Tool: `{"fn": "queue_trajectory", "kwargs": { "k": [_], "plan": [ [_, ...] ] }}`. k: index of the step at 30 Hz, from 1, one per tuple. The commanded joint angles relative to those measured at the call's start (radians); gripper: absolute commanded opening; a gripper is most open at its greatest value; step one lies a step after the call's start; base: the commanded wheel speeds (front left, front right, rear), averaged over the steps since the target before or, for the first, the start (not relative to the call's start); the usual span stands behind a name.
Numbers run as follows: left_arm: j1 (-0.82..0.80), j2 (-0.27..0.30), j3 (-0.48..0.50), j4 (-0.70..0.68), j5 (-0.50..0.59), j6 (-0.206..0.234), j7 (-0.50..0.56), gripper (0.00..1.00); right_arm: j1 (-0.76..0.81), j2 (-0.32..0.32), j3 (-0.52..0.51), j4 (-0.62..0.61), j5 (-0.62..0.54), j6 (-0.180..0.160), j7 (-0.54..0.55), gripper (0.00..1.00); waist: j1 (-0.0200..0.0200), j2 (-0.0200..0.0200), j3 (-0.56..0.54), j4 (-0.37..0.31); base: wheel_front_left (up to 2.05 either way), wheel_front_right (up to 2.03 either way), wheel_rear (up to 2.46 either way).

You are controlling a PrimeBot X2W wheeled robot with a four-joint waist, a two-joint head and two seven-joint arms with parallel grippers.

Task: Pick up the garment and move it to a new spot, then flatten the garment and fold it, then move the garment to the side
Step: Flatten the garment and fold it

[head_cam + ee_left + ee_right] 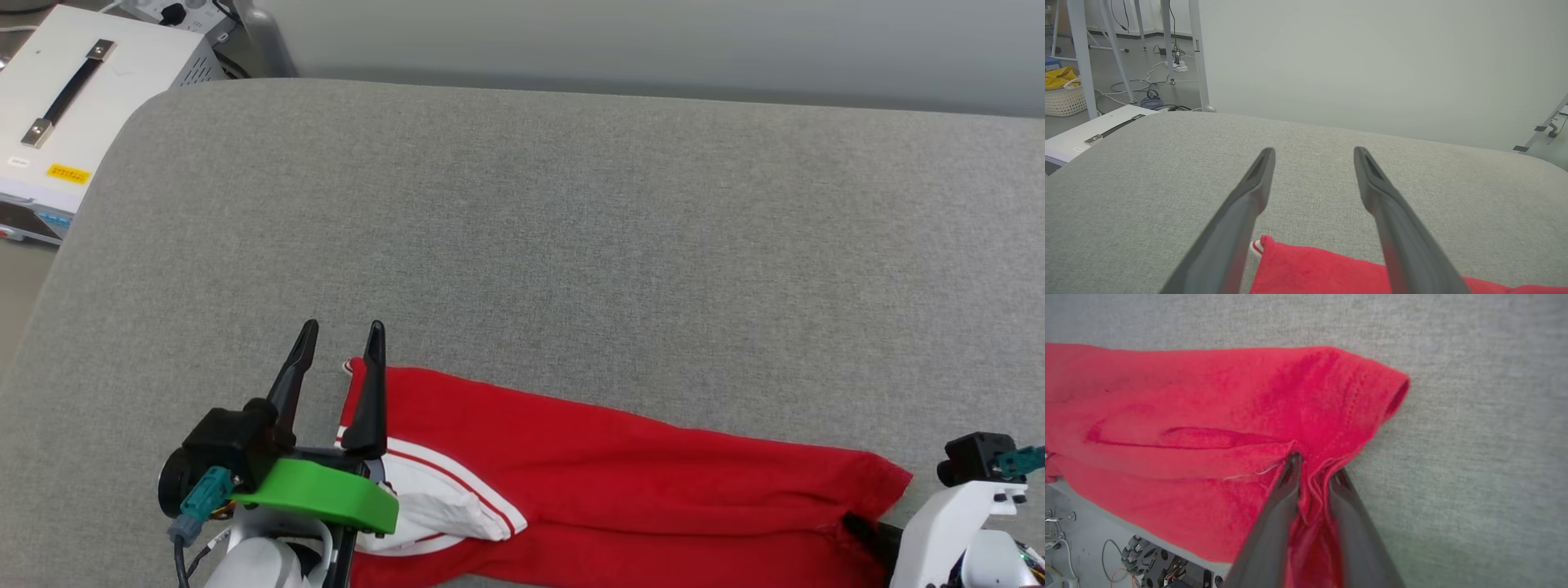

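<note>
The garment (620, 465) lay bunched along the near edge of the desk (522, 229). The right end effector (1312, 473) pinched its hem. The left end effector (339, 343) stood open above the sleeve end. Lifting well probably meant gripping both ends first.

garment (653, 457): soft knit cloth | table cover (522, 204): coarse matt weave | left claw (343, 327): matt plastic
</note>
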Motion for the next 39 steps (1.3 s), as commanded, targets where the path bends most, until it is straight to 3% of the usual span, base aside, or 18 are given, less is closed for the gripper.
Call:
{"fn": "queue_trajectory", "kwargs": {
  "k": [1,9,20,28,39],
  "plan": [
    [0.01,-0.009,0.01,0.002,0.026,-0.006,-0.006,1.0,-0.012,0.008,0.027,0.019,0.007,0.0,-0.003,0.0,0.0,0.0,-0.021,-0.008,0.0,0.0,0.0],
    [0.039,-0.002,0.015,0.015,0.046,0.006,0.0,1.0,-0.039,-0.025,-0.013,-0.011,-0.005,0.0,-0.006,0.0,0.0,0.0,-0.064,-0.03,0.0,0.0,0.0],
    [0.058,0.006,0.001,0.031,0.04,0.014,0.026,1.0,-0.009,-0.06,-0.239,0.011,-0.039,0.0,0.066,0.0,0.0,0.0,-0.11,-0.056,0.0,0.0,0.0],
    [0.058,0.01,-0.01,0.037,0.037,0.013,0.038,1.0,-0.013,-0.034,-0.314,-0.027,-0.053,0.0,0.134,0.0,0.0,0.0,-0.12,-0.064,0.0,0.0,0.0],
    [0.046,0.008,-0.021,0.038,0.036,0.017,0.043,1.0,-0.062,0.205,-0.349,-0.141,0.402,0.0,0.384,0.0,0.0,0.0,-0.119,-0.04,0.0,0.0,0.0]
  ]
}}
